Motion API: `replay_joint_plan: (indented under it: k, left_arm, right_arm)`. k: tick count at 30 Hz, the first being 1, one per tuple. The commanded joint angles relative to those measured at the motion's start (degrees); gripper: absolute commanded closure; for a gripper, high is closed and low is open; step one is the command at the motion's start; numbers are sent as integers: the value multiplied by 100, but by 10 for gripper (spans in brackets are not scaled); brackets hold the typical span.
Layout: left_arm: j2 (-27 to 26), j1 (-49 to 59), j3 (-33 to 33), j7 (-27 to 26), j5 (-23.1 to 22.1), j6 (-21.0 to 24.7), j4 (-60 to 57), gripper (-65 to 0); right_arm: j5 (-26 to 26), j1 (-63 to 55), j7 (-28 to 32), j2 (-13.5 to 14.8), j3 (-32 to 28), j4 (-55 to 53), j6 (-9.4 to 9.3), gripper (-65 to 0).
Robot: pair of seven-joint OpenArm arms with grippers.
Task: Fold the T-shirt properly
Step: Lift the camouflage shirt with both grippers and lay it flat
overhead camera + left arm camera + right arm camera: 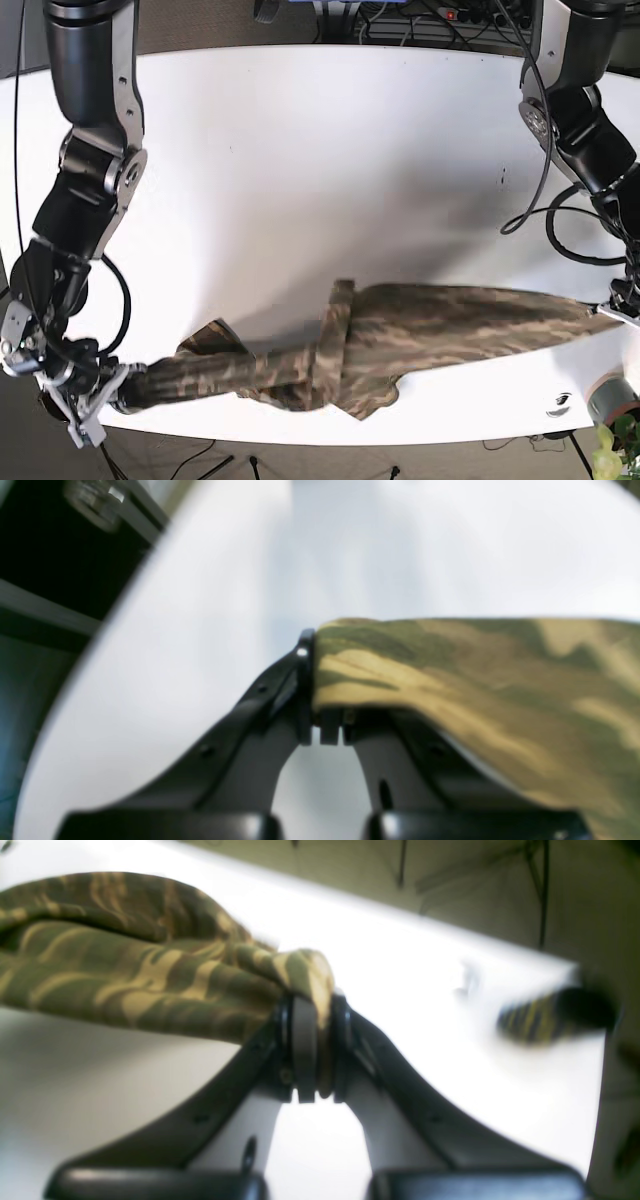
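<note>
- My left end effector (320, 730): clamped on one end of the T-shirt (400, 335).
- My right end effector (310, 1050): gripping the other end.
- Progress: shirt stretched between them over the worktop (300, 150), no fold yet.

A camouflage-patterned cloth T-shirt (370, 340) stretches across the near edge of the rectangular white table (320, 150), seemingly pinched by the right gripper (105, 392) and left gripper (618, 308), its bunched middle sagging.
</note>
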Motion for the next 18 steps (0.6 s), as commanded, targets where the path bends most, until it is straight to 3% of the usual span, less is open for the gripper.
replay_joint_plan:
  k: [1,8,18]
  left_arm:
    - [-142,169,-24,-187,57,52,252,-1]
    - [34,977,-42,-196,66,-396,287,0]
    - [43,1716,-420,-416,66,-458,252,0]
  right_arm:
    - [86,-229,81,-51,210,489,-7,0]
    - [86,-1705,-147,-349,562,1448,-7,0]
    - [86,-3024,-191,-657,1010,2168,-7,0]
